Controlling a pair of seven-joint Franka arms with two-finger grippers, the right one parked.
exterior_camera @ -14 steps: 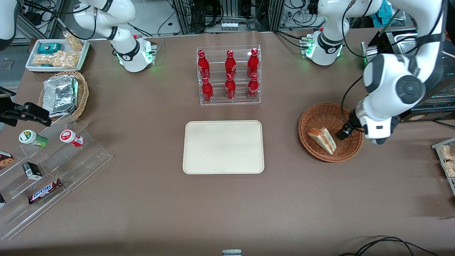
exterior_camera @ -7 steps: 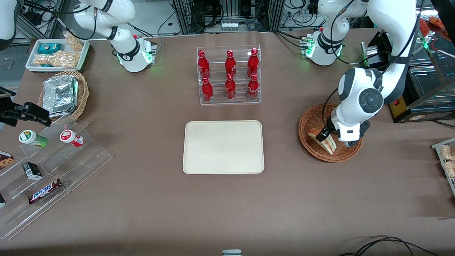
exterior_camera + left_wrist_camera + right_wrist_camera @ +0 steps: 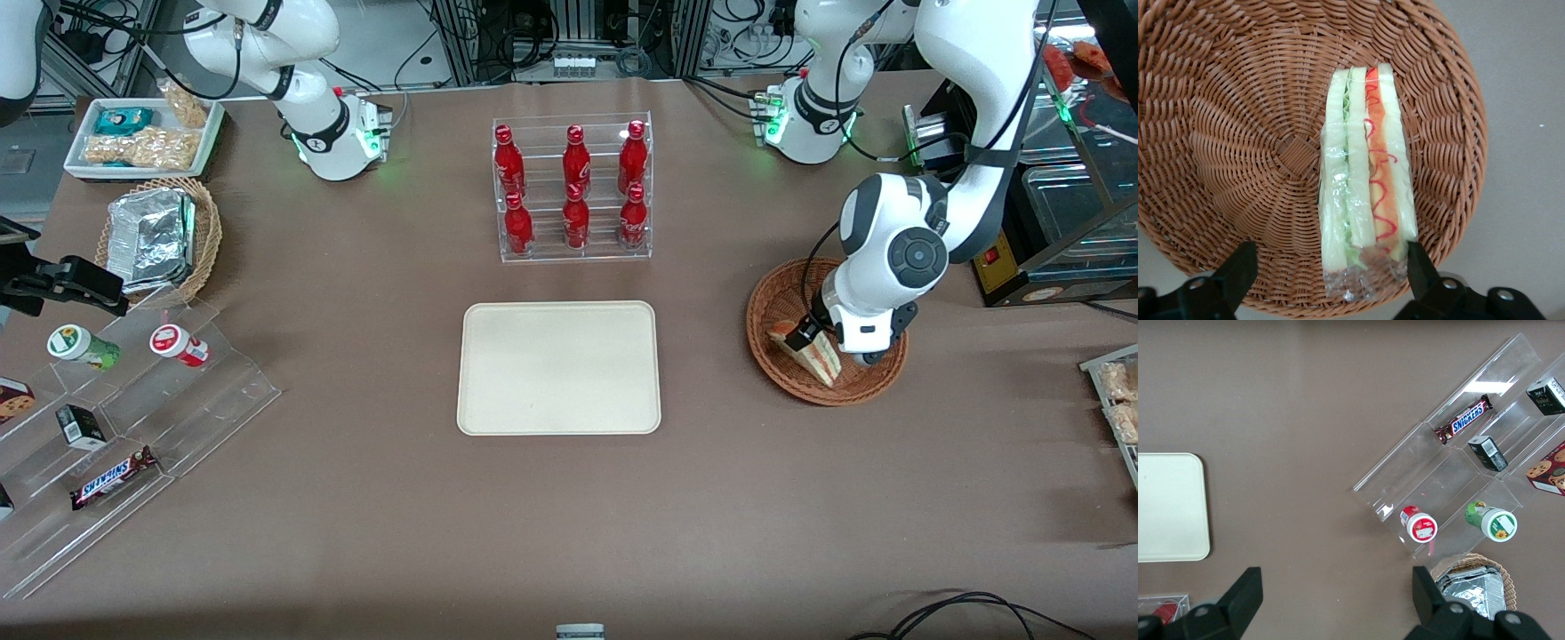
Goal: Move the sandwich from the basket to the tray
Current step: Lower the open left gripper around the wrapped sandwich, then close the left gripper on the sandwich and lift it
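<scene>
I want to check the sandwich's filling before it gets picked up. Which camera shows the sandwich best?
The left wrist view: the sandwich is in the middle of it, layers clear, lying in the basket under the open gripper. The front view shows it small and partly covered by the arm. The right wrist view misses it.

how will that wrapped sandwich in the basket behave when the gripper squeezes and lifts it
The sandwich is soft layered bread, so it will likely compress. Its clear wrap looks glossy and loose, so it may slip. It probably lifts lightly from the basket. The open gripper straddles its end.
</scene>
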